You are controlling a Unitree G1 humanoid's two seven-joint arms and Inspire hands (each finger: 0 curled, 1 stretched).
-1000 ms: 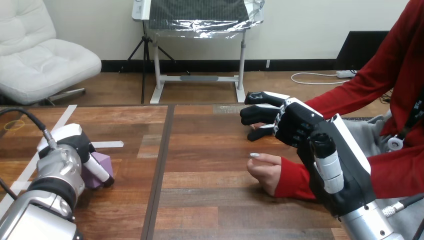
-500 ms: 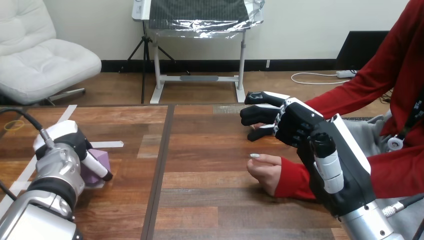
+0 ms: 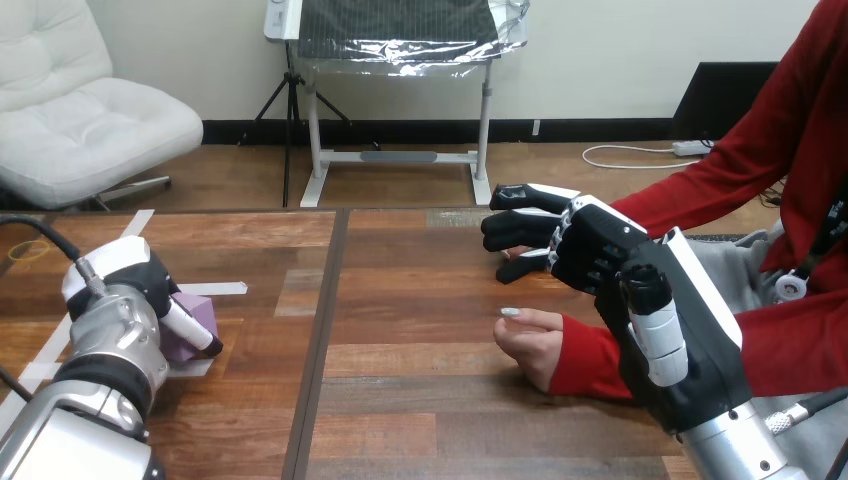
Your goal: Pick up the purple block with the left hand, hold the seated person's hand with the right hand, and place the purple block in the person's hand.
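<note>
Your left hand point(image 3: 135, 292) at 8 o'clock curls round the purple block point(image 3: 200, 314), half hiding it. Your right hand point(image 3: 620, 262), relaxed and empty, hovers well above the person's hand point(image 3: 528, 345) at 4 o'clock.

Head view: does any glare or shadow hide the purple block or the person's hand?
Head view: there is no glare on the purple block, but the left hand, curled round it, covers part of it. Head view: the person's hand is evenly lit, with a soft shadow on the table beneath it.
</note>
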